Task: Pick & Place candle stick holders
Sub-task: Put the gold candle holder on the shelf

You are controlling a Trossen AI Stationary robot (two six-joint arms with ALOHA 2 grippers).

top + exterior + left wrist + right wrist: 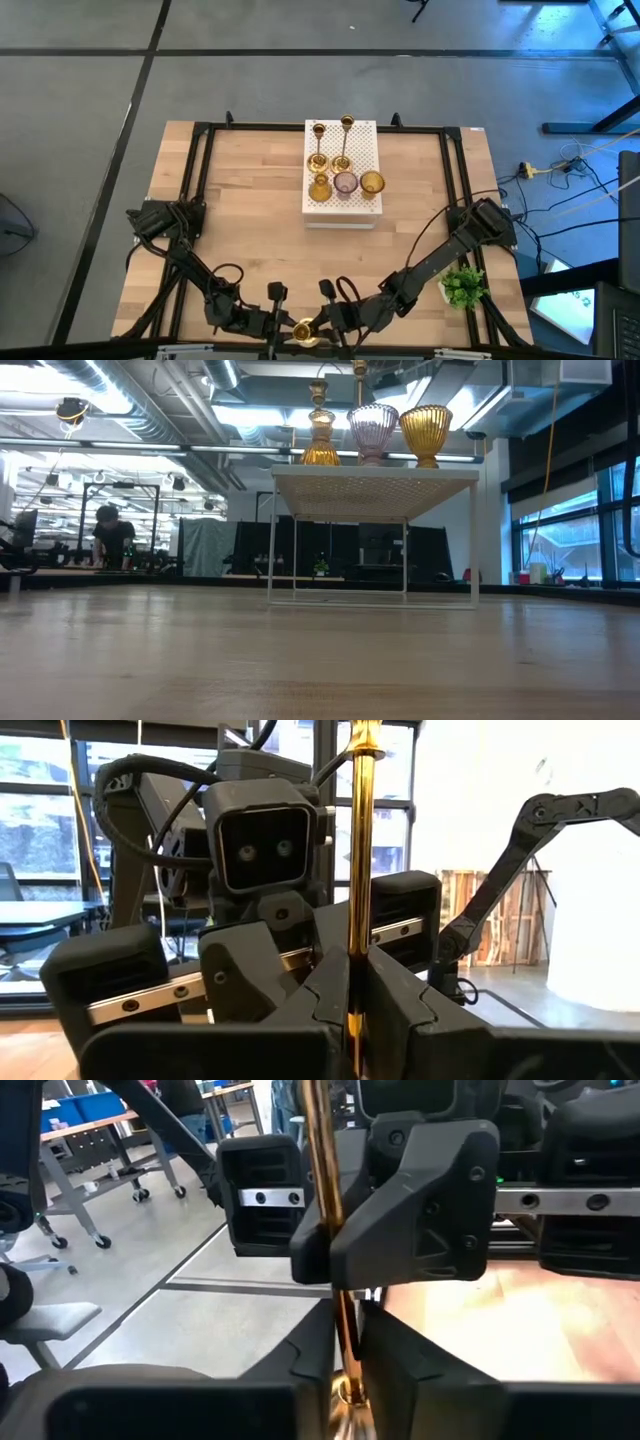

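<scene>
Grippers meet at the table's near edge: left gripper (pixel 272 326) clenched on the slim shiny brass candlestick (pixel 301 331), right gripper (pixel 322 322) closed on its stem too; five other candle holders (pixel 344 183) stand on the white perforated box (pixel 362 138)

Brass candlestick (pixel 322 1190): upright stem between right gripper (pixel 345 1370) fingers.
Left gripper (pixel 335 1245): beyond the fingers, clamped on the same stem.
</scene>
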